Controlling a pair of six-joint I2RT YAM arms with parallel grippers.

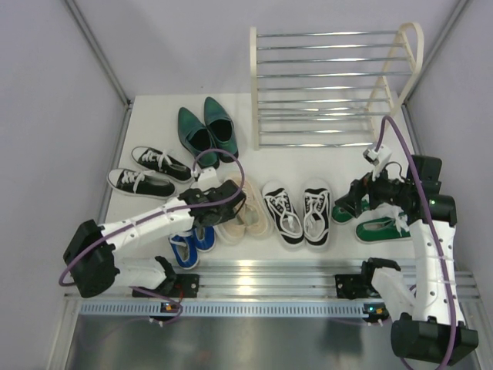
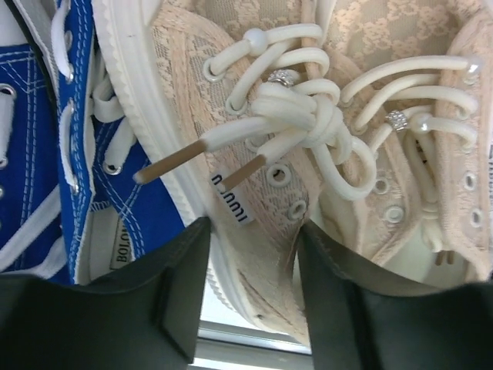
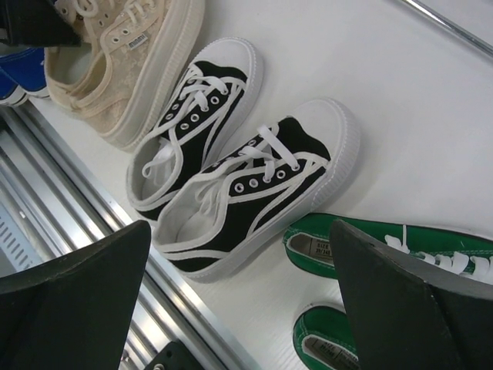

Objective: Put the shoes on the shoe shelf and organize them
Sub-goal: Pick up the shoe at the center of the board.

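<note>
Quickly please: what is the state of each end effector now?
Left end effector: jaws astride the beige shoe side wall; firm grip cannot be told.
Right end effector: open, holding nothing.

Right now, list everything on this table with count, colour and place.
Shelf: one, chrome bars with cream sides, far right.
Dress shoes: one pair, dark green, far middle.
Left sneakers: one pair, black-and-white, left side.
Lace-ups: one pair, beige, near middle.
Blue sneakers: one pair, near left.
Middle sneakers: one pair, black-and-white, near middle.
Green sneakers: one pair, near right.
Table: one, white.
Left claw: black, astride a lace-up's side wall; grip unclear.
Right claw: black, open, by the green sneakers.
</note>
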